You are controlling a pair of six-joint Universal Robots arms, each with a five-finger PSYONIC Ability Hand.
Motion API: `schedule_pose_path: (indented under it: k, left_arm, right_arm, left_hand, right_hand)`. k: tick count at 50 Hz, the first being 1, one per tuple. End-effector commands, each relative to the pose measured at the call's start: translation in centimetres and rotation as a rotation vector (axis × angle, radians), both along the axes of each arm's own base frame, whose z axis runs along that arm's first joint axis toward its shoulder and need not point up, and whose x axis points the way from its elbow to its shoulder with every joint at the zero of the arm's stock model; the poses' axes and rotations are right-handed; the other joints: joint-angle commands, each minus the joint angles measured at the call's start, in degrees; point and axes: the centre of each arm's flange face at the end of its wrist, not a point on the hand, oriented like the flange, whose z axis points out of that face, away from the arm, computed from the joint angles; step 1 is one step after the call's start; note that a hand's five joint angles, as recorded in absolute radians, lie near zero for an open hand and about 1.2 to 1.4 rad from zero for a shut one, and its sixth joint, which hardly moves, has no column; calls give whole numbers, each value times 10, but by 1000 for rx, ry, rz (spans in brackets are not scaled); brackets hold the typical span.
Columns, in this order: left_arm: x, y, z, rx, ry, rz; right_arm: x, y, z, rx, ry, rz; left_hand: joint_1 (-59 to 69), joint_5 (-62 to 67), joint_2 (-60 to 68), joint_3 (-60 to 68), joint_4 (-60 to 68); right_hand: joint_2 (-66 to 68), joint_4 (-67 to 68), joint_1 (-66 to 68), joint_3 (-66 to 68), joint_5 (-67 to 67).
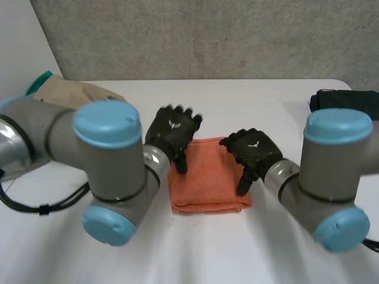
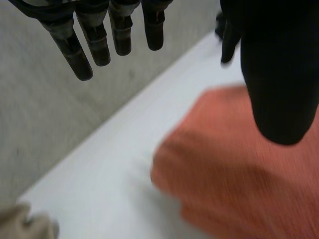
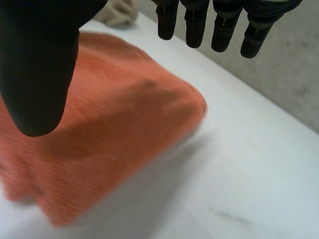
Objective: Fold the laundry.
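An orange cloth lies folded into a small rectangle in the middle of the white table. My left hand hovers over its far left corner, fingers straight and thumb hanging down, holding nothing. My right hand hovers over its right edge, open too. In the left wrist view the orange cloth lies under the thumb, with the fingers spread above bare table. In the right wrist view the orange cloth lies below the thumb, untouched.
A beige garment with something green behind it lies at the far left of the table. A folded black cloth sits at the far right edge. A grey wall runs behind the table.
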Motion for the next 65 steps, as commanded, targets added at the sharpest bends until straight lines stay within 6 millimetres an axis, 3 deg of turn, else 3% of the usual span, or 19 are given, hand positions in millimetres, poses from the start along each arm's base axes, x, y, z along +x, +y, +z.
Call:
schedule_pose_path:
  k: [1, 6, 10, 21, 27, 35, 38, 40, 46, 53, 57, 58, 61, 62, 64, 65]
  left_arm:
    - [-10, 3, 44, -35, 119, -227]
    - [-10, 7, 51, 60, 162, -334]
    - [-8, 9, 51, 108, 159, -360]
    - [-7, 11, 47, 126, 155, -362]
    - [-7, 10, 47, 126, 155, -361]
    - [-6, 9, 47, 128, 156, -357]
    - [-6, 9, 47, 128, 156, -356]
    - [-5, 8, 46, 130, 156, -352]
    - [-1, 1, 48, 123, 160, -336]
    - [4, -3, 68, 61, 191, -324]
    - [4, -4, 77, 23, 210, -324]
    - [4, -4, 79, 15, 214, -323]
    - [6, -6, 87, -16, 227, -311]
    - [7, -6, 90, -25, 231, -307]
    - [7, -6, 90, -26, 233, -307]
    - [7, -6, 90, -26, 233, -307]
  right_arm:
    - [9, 46, -10, -74, -26, 86]
    - [16, 56, -34, -136, 21, 128]
    - [19, 52, -49, -170, 86, 122]
    - [31, 31, -63, -226, 87, 113]
    - [35, 25, -62, -260, 66, 106]
    - [44, 15, -65, -281, 45, 111]
    - [47, 10, -67, -287, 43, 109]
    - [51, 6, -68, -292, 37, 109]
    - [56, -15, -45, -362, -15, 77]
    - [35, -72, 8, -506, -104, 24]
    - [11, -110, 48, -651, -184, -22]
    - [-3, -128, 65, -709, -224, -65]
    - [-29, -155, 84, -778, -281, -130]
    - [-50, -175, 95, -815, -305, -177]
    - [-72, -194, 99, -839, -312, -216]
    - [-93, -211, 95, -842, -302, -248]
  left_hand:
    - [28, 28, 25, 26, 23]
    - [33, 33, 30, 31, 28]
    - [34, 35, 32, 33, 30]
    - [33, 33, 30, 31, 28]
    - [31, 32, 29, 29, 27]
    - [31, 32, 29, 29, 27]
    - [31, 32, 29, 29, 27]
    - [31, 32, 29, 29, 27]
    - [31, 32, 29, 29, 27]
    - [31, 32, 29, 29, 27]
    - [31, 32, 29, 29, 27]
    - [31, 32, 29, 29, 27]
    - [33, 33, 30, 31, 28]
    - [33, 33, 30, 31, 28]
    - [31, 32, 29, 29, 27]
    - [31, 32, 29, 29, 27]
  right_hand:
    - [-17, -20, -29, -20, -28]
    - [-17, -20, -29, -20, -28]
    - [-17, -20, -29, -20, -28]
    - [-15, -17, -27, -18, -26]
    - [74, 72, 62, 72, 63]
    - [271, 269, 259, 268, 260]
    - [462, 460, 450, 460, 451]
    - [681, 679, 669, 679, 670]
    - [683, 680, 671, 680, 672]
    - [683, 680, 671, 680, 672]
    - [683, 680, 671, 680, 672]
    - [683, 680, 671, 680, 672]
    - [683, 680, 671, 680, 672]
    - [683, 680, 671, 680, 672]
    - [683, 680, 671, 680, 672]
    - [683, 680, 671, 680, 672]
